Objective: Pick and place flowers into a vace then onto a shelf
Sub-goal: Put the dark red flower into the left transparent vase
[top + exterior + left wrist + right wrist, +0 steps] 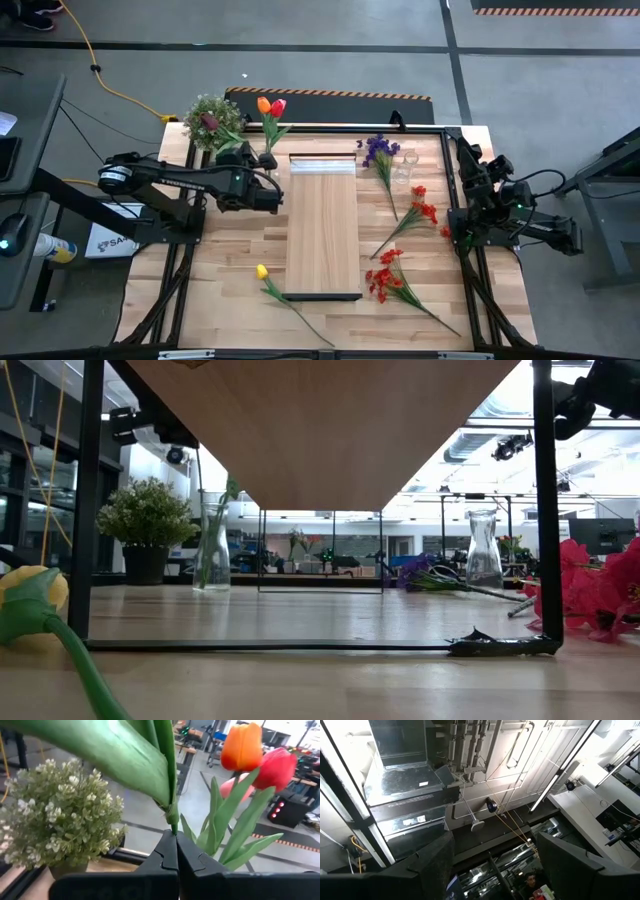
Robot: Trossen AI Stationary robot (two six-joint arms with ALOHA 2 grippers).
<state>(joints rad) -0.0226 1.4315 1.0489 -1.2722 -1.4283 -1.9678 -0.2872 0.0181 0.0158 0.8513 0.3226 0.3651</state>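
Note:
My left gripper point(242, 153) point(176, 836) hovers near the table's far left, shut on the green stem of a flower whose dark purple bloom point(208, 122) reaches toward the potted plant. Beside it, an orange tulip point(242, 746) and a red tulip point(274, 768) stand in a glass vase point(212, 546). A second glass vase point(405, 166) stands without flowers at the far right. The shelf point(322, 225) runs down the table's middle. A yellow tulip point(262, 271), a purple sprig point(378, 150) and red sprays point(420, 210) lie on the tabletop. My right gripper point(495, 870) is parked at the right edge, open, pointing upward. My left gripper pinches the flower's thin stem point(174, 824) between its two fingers, just below where the broad green leaves join it. The fingers lie about level and point toward the table's far edge. The flower is lifted clear of the table, its leaves and bloom slanting away toward the potted plant.
A bushy potted plant point(212, 118) stands at the far left corner, close to the held flower. More red sprays point(390, 280) lie near the front right. A black frame point(455, 200) edges the table.

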